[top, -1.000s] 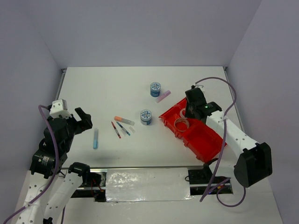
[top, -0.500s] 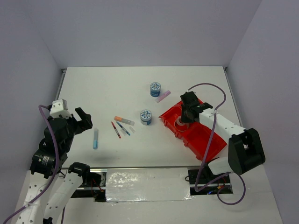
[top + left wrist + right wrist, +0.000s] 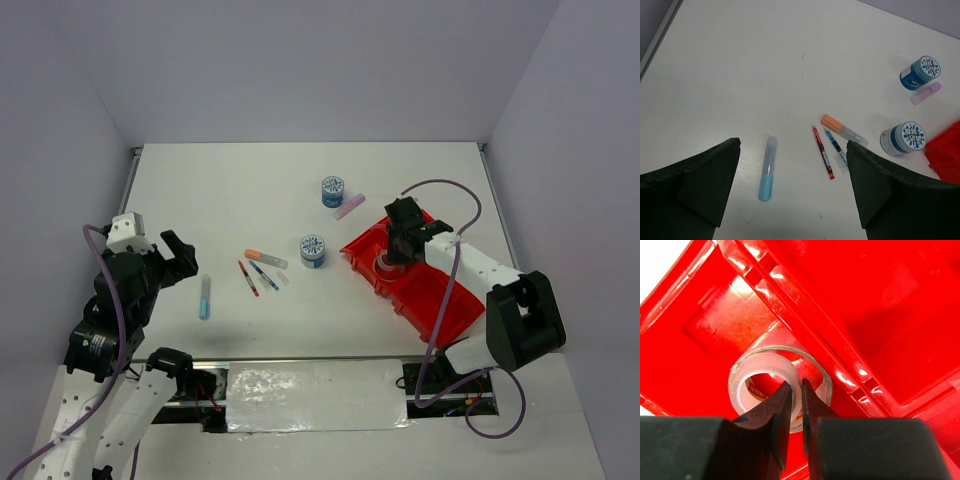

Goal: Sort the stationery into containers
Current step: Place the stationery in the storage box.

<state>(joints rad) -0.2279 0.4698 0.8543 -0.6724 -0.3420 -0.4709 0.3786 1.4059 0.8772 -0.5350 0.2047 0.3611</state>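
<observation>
The red divided tray (image 3: 440, 300) lies at the right. My right gripper (image 3: 795, 390) is down in its near-left compartment, shut on the wall of the clear tape ring (image 3: 757, 375), also seen from above (image 3: 385, 266). My left gripper (image 3: 792, 195) is open and empty, held above the table at the left (image 3: 170, 262). Below it lie a light blue marker (image 3: 766, 170), a red pen (image 3: 823, 159), a blue pen (image 3: 835, 148) and an orange-tipped marker (image 3: 842, 130). Two blue-white jars (image 3: 313, 250) (image 3: 332, 191) and a pink stick (image 3: 349, 207) sit mid-table.
Grey walls close the table at the back and sides. A metal rail (image 3: 300, 385) runs along the near edge between the arm bases. The tray's far compartments (image 3: 880, 315) hold nothing visible.
My right gripper moved left and down into the tray's near-left compartment with the tape ring, then stayed put. The left arm has not moved.
</observation>
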